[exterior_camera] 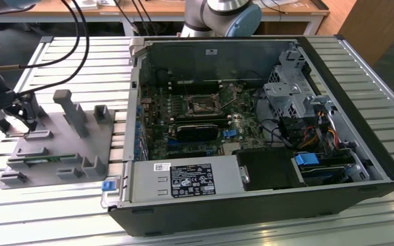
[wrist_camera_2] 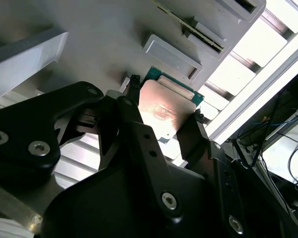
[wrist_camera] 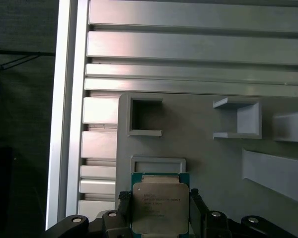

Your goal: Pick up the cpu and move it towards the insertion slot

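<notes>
The cpu (wrist_camera: 160, 208), probably light, stiff and thin, with a slick metal top and a delicate underside, is clamped by two opposite edges in the end effector (wrist_camera_2: 164, 105) at the grey fixture (exterior_camera: 60, 148), well apart from the insertion slot (exterior_camera: 202, 105).

The gripper (wrist_camera_2: 166, 99) has its two black fingers (wrist_camera_2: 139, 134) closed against opposite edges of the cpu (wrist_camera_2: 164, 111), whose silvery top and green rim show between them. Just beyond the cpu is the grey plastic fixture (wrist_camera_2: 99, 34), resting on a slatted metal table (wrist_camera_2: 268, 44). Cables (wrist_camera_2: 288, 124) hang farther off.
</notes>
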`<state>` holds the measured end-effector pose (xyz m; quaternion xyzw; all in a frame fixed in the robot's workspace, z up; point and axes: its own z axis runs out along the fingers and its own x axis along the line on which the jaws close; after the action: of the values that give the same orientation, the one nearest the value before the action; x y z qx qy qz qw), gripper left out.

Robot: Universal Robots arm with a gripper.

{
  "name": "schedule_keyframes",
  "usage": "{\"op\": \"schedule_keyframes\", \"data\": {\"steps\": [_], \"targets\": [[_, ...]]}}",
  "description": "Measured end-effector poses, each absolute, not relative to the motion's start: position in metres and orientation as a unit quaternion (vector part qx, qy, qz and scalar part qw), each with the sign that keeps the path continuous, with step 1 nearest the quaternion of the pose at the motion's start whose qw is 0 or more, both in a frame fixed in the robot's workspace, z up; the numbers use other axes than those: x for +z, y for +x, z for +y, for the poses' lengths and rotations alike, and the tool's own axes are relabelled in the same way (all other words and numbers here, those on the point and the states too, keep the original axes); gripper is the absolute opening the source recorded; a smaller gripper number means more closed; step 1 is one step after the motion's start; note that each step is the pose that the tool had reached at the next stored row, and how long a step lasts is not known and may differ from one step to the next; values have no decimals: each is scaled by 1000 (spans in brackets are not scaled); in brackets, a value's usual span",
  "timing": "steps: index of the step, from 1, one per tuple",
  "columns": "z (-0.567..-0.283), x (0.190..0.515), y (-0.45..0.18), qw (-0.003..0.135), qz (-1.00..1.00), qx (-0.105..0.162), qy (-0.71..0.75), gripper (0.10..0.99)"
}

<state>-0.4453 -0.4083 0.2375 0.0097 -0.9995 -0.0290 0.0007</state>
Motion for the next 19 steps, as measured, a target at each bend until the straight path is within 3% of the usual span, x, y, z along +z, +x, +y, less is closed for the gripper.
{"op": "schedule_keyframes", "data": {"steps": [19], "targets": [[-408,252,-445,1,-1000,-29,10,545]]}}
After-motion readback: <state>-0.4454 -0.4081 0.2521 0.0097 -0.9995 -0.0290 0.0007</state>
